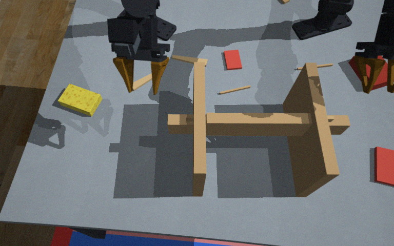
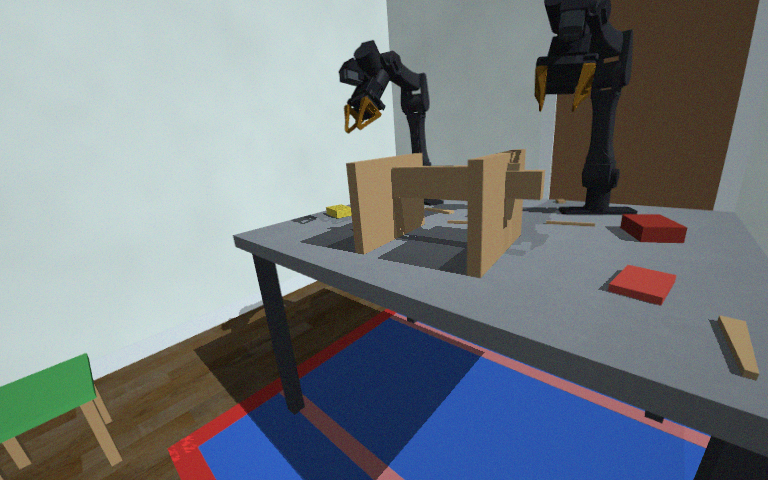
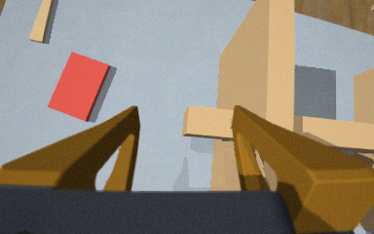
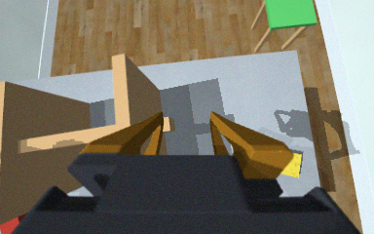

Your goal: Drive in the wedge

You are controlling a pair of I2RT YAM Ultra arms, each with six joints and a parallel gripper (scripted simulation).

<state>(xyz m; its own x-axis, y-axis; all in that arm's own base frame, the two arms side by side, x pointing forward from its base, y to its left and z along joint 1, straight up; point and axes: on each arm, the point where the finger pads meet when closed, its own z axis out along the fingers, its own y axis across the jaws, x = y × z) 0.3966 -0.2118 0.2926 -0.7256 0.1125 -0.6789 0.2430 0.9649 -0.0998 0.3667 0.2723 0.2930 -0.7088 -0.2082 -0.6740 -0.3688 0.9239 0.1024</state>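
The wooden rail (image 1: 241,124) runs through a thin upright end board (image 1: 199,124) and a wide end board (image 1: 313,130). A dark open slot (image 1: 189,119) shows in the rail's end beside the thin board. A small wedge piece (image 1: 330,118) sits at the wide board's end. A loose wedge (image 1: 142,82) lies on the table, and another (image 1: 189,59) lies by the thin board's far end. My right gripper (image 1: 142,90) hangs open and empty high above the loose wedge. My left gripper (image 1: 379,86) is open and empty, high over the wide board's side (image 3: 258,73).
A yellow sponge (image 1: 79,99) lies at one table edge. Red blocks (image 1: 232,59) (image 1: 383,165) (image 2: 653,227) lie on the table, along with two thin sticks (image 1: 234,89) (image 1: 315,66). A third wedge (image 2: 739,345) lies near the table's front corner. A green stool (image 2: 45,396) stands on the floor.
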